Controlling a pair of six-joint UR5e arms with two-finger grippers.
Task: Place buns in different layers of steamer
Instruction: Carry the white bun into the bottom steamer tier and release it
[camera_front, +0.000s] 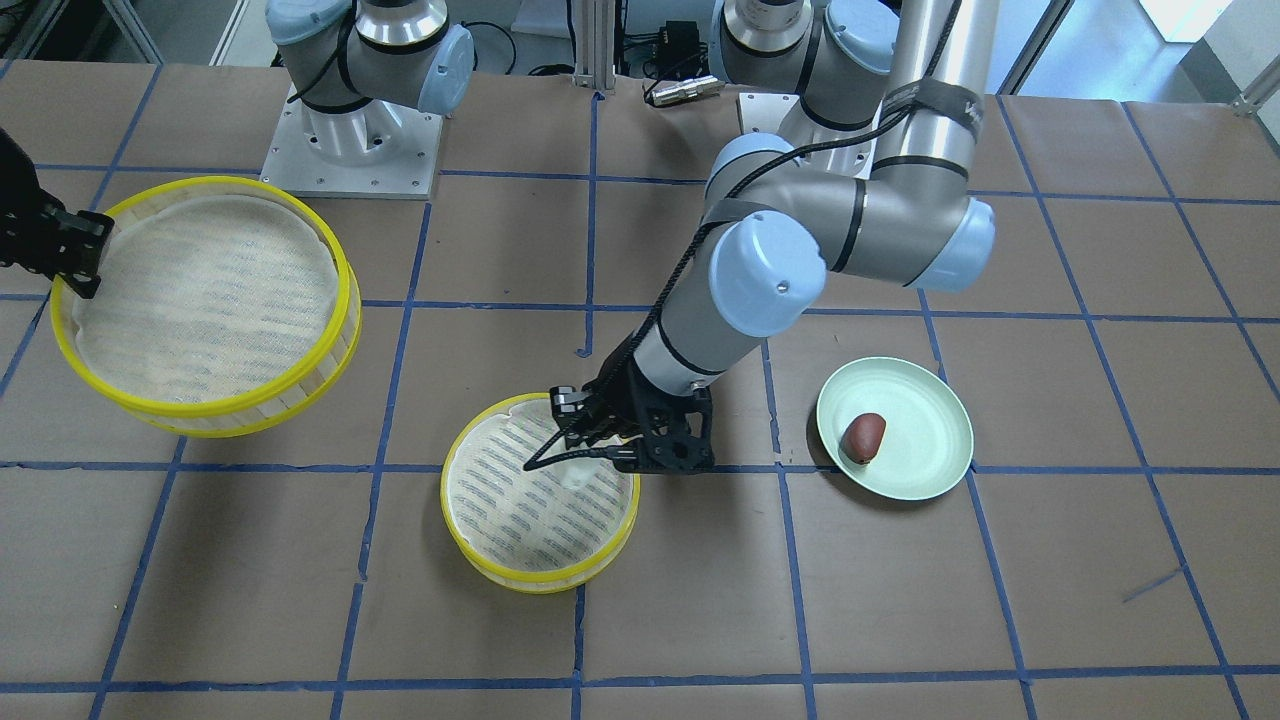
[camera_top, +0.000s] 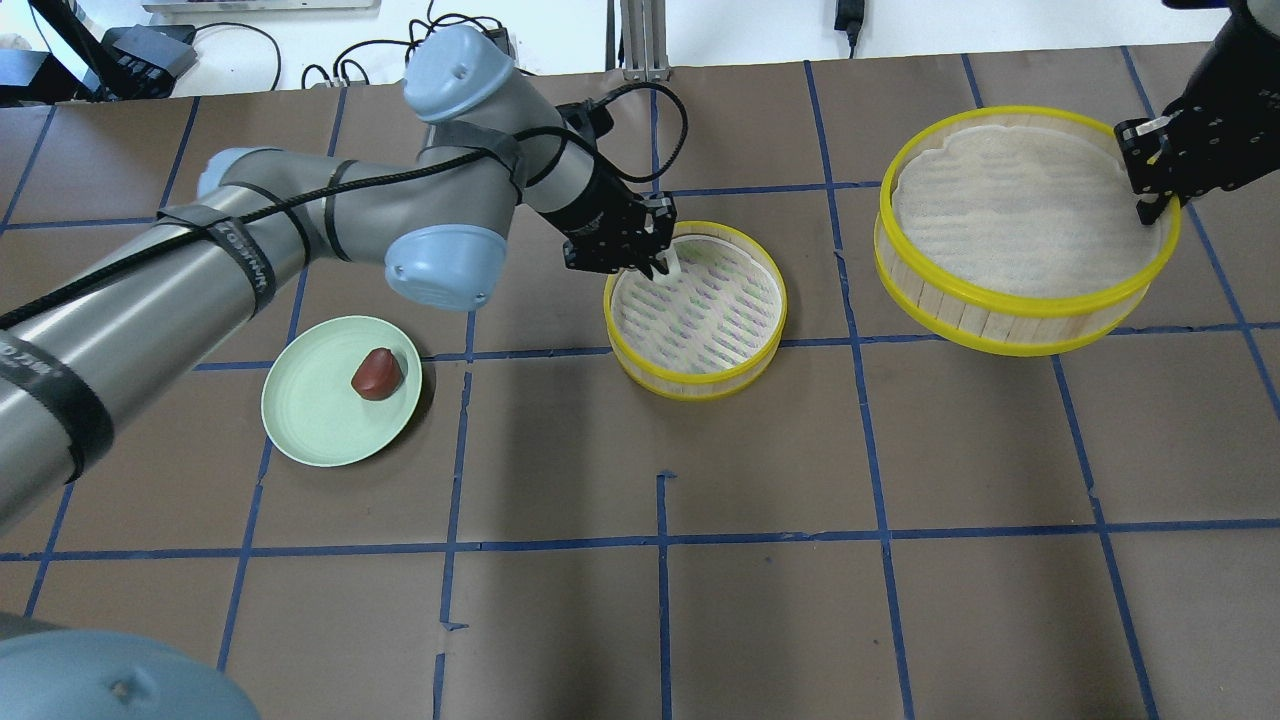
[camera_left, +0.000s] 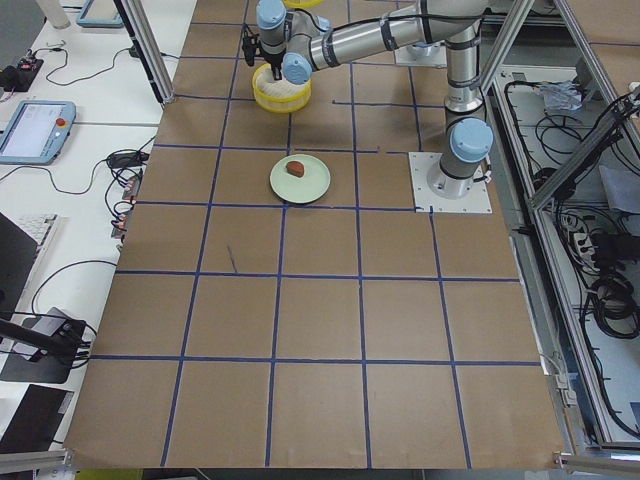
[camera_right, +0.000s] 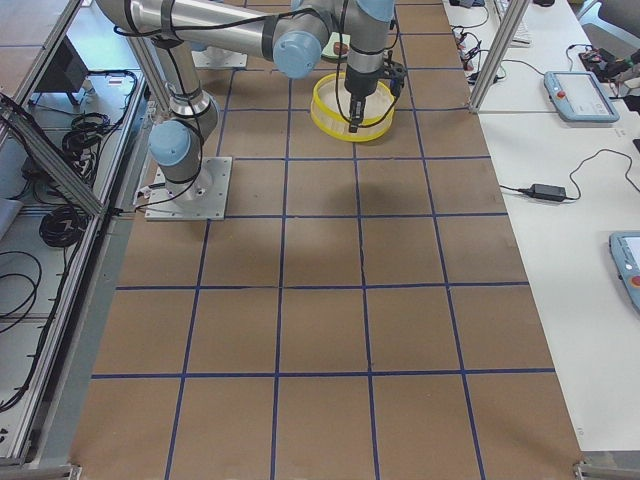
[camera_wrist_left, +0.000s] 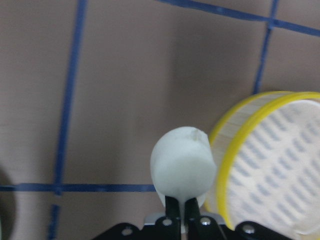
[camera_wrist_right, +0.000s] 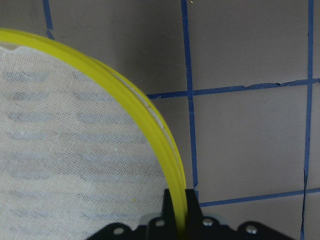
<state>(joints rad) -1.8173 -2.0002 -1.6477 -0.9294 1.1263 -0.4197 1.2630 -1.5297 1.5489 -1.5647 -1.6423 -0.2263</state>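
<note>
The white bun (camera_wrist_left: 182, 160) is pinched at its base between the 2 fingers of the left gripper (camera_wrist_left: 182, 206), which is closed on it. It hangs at the edge of the steamer layer on the table (camera_top: 700, 388), on the side facing the left arm. In the wrist view it overlaps the yellow rim, with the striped liner spreading away from it. In the overhead view it looks just inside that rim, so I cannot tell exactly how far in it is. The coming move likely turns on this: the liner's middle lies farther in across the rim and lower.

The second steamer layer (camera_top: 1020, 335) sits well apart, tilted, its rim clamped by the right gripper (camera_wrist_right: 180, 202).

The reddish-brown bun (camera_top: 377, 373) waits on the green plate (camera_top: 310, 420), on the left arm's side.
</note>
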